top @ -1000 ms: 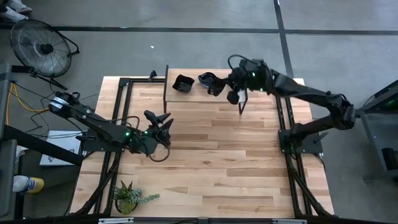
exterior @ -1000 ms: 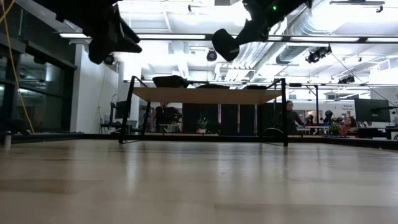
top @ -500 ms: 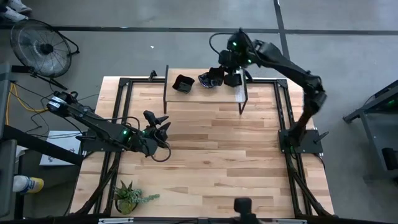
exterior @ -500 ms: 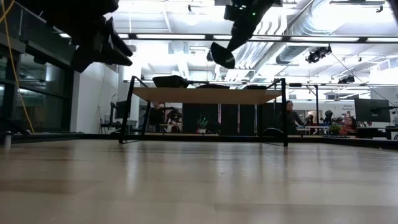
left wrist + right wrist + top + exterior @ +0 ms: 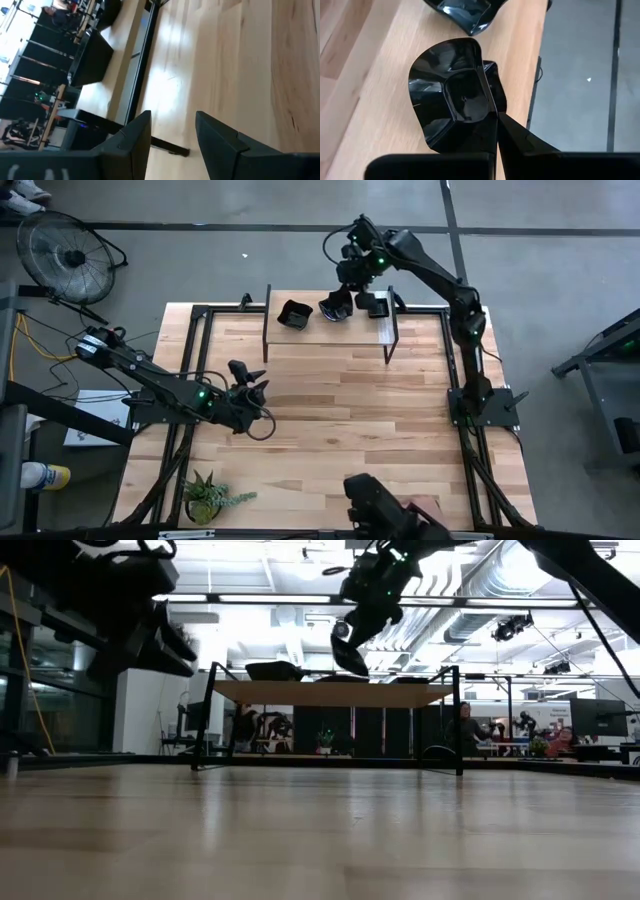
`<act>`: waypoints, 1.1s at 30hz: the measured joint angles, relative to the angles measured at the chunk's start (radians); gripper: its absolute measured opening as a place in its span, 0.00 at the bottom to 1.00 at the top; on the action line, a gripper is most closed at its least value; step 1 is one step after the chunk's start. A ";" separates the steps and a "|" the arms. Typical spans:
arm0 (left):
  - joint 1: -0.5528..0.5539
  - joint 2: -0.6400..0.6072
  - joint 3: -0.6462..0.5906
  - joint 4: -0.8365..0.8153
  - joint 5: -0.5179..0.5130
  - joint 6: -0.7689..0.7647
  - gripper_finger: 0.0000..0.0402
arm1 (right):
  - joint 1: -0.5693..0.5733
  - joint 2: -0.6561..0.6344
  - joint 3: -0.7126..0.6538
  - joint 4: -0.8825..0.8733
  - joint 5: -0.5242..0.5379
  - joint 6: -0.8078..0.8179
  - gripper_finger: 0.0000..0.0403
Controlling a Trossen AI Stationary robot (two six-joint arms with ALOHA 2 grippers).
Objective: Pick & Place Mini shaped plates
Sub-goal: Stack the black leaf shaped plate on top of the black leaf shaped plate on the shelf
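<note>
My right gripper [image 5: 346, 288] reaches over the raised shelf [image 5: 310, 335] at the table's far edge, shut on a glossy black wavy-edged mini plate [image 5: 451, 95]. The low view shows this plate [image 5: 348, 652] tilted above the shelf top [image 5: 335, 692]. Directly under it lies another black plate [image 5: 496, 95]. A further wavy plate [image 5: 465, 15] and a squarish one [image 5: 294, 314] rest on the shelf. My left gripper [image 5: 252, 387] hangs open above the bare left part of the table, holding nothing [image 5: 172, 120]. My right gripper pinches the wavy plate by its rim [image 5: 491, 112] between the two fingers, which come at it slanting down toward the table's near edge. The plate is lifted clear of the shelf, tilted, with its hollow side facing the wrist camera.
The shelf stands on thin black legs [image 5: 389, 345] at the far edge. A green potted plant [image 5: 207, 497] sits at the near left corner. A dark object [image 5: 385, 505] shows at the near edge. The wooden table middle [image 5: 340, 410] is free room.
My right gripper has carried the plate toward the far edge and leftward along the shelf, and has come down closer to the shelf top. It has stayed shut on the plate. My left gripper has drifted slightly leftward. A dark object has come into view at the near edge.
</note>
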State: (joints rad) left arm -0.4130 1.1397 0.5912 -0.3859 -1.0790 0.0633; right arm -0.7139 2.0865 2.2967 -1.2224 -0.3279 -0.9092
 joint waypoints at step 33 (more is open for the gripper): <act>0.000 0.000 -0.019 0.009 -0.003 -0.042 0.37 | 0.023 0.004 -0.022 0.052 0.034 -0.085 0.00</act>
State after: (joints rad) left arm -0.4129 1.1397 0.5724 -0.3767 -1.0821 0.0208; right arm -0.6914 2.0907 2.2745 -1.1701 -0.2940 -0.9944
